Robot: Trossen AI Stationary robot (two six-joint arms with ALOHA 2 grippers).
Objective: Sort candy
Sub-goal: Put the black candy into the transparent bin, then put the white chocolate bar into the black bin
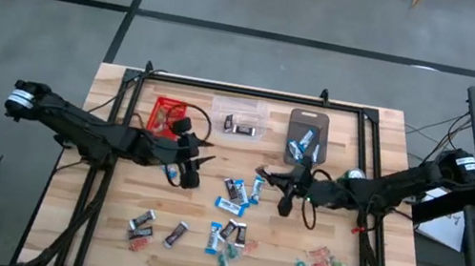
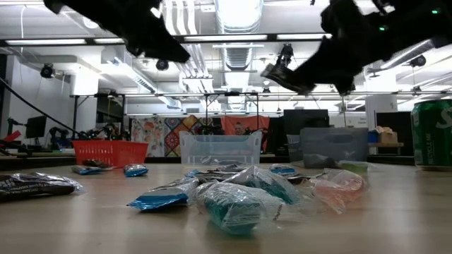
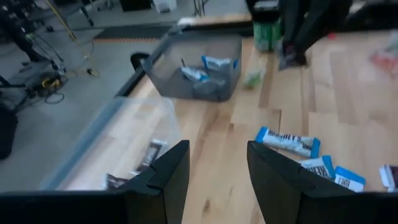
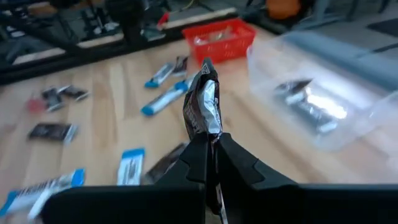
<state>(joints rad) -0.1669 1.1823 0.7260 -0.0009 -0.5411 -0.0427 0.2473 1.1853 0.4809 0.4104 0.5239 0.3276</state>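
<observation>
Right gripper [image 4: 211, 152] pinches a dark brown candy [image 4: 202, 106], lifted off the table.
It likely goes in the clear bin [image 1: 239, 114] with its match; left gripper [image 3: 217, 171] waits open, holding nothing.

One camera is looking straight down, one level across the table [image 1: 128, 95] — both wrist cameras are sharing the clear bin [image 4: 323, 93].

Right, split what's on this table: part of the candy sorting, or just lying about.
Part of the job:
- loose candy
- dark-wrapped candy pinched in the right gripper
- left gripper, open
- red bin, clear bin, grey bin

Lying about:
- green can
</observation>
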